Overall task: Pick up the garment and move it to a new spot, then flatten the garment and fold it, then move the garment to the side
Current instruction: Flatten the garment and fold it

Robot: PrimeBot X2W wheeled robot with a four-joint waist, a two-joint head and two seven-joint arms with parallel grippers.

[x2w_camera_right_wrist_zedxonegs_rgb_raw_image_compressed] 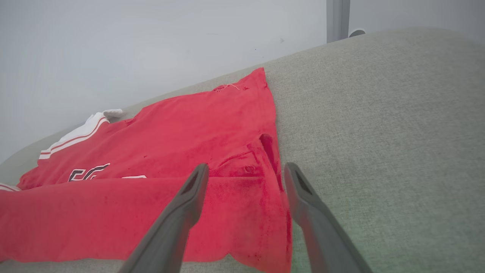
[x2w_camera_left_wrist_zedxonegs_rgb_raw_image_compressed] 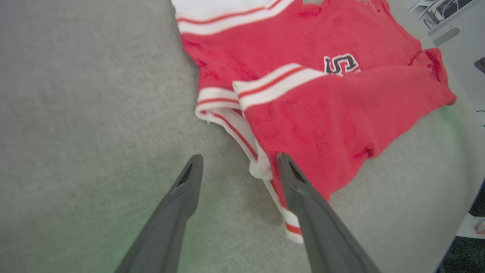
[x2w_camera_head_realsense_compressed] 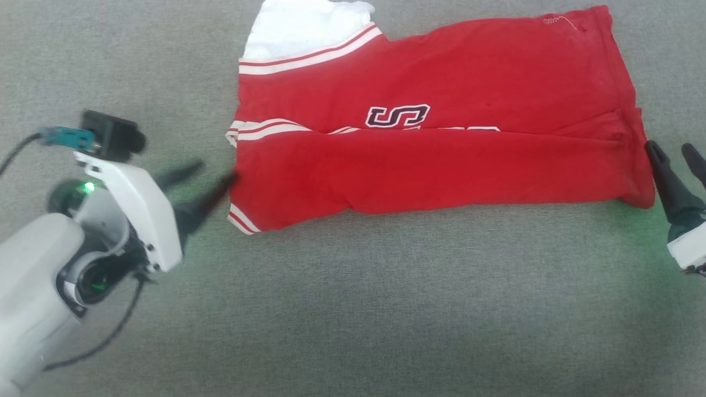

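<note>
**A:** Where does the garment lie?

**B:** The garment (x2w_camera_head_realsense_compressed: 441,160) is spread on the grey cloth surface (x2w_camera_head_realsense_compressed: 353,320), stretched lengthwise between the two claws. One long side is folded over the chest, and its edge hides the lower part of the dark lettering. A white-outlined S (x2w_camera_head_realsense_compressed: 397,116) shows just past that edge.

**A:** Which end is at which claw?

**B:** The striped trim (x2w_camera_head_realsense_compressed: 242,218) and the shoulder end lie at the left claw (x2w_camera_head_realsense_compressed: 218,171). The red hem end lies at the right claw (x2w_camera_head_realsense_compressed: 668,146). The white sleeve (x2w_camera_head_realsense_compressed: 309,27) sits at the far corner, well beyond the left claw's tips.

**A:** Is the left claw gripping anything?

**B:** No, it is released, with its fingers spread and nothing between them. In its wrist view one finger (x2w_camera_left_wrist_zedxonegs_rgb_raw_image_compressed: 299,182) crosses in front of the trimmed edge, while the other hangs over bare grey cloth beside the garment. In the head view the nearer tip meets the garment's edge. I cannot tell whether it actually touches.

**A:** And the right claw?

**B:** It is also released and holds nothing. In its wrist view one finger (x2w_camera_right_wrist_zedxonegs_rgb_raw_image_compressed: 189,197) lies over the folded red layer and the other over the grey surface. The hem's side edge runs between them. A pale wall (x2w_camera_right_wrist_zedxonegs_rgb_raw_image_compressed: 151,45) rises behind the surface, beyond the garment's far side.
</note>
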